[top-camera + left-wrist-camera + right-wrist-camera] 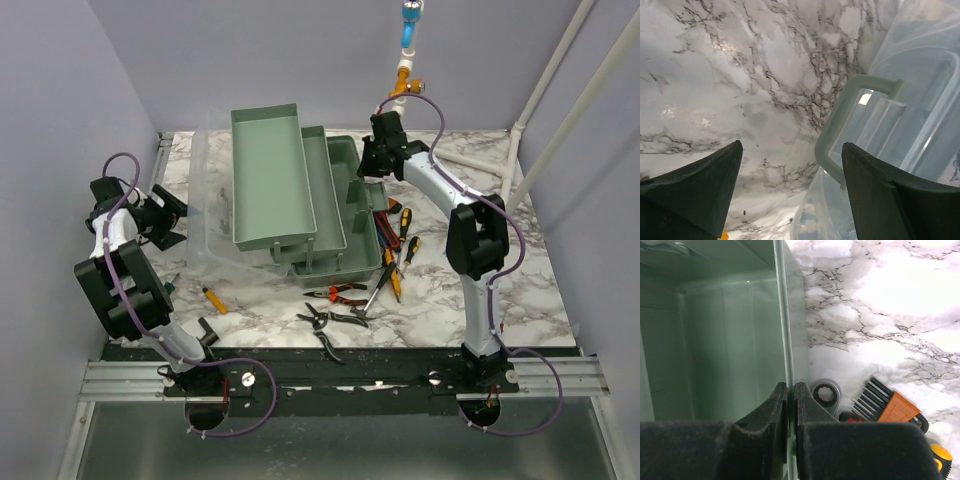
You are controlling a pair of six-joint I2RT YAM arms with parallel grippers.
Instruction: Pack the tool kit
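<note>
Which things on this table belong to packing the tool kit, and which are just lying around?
For the job: green toolbox, its wall pinched by the right gripper; its clear plastic lid; red pliers; screwdrivers; black cutters; hex keys.
Probably just lying about: white pipes; hanging blue fitting.

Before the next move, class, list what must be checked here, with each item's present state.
1. Box open: ok.
2. Right pincer shut on box wall: ok.
3. Left pincer open, empty: ok.
4. Tools packed: not ok; pliers and screwdrivers lie on the table.
5. Room under the trays: cannot tell.
</note>
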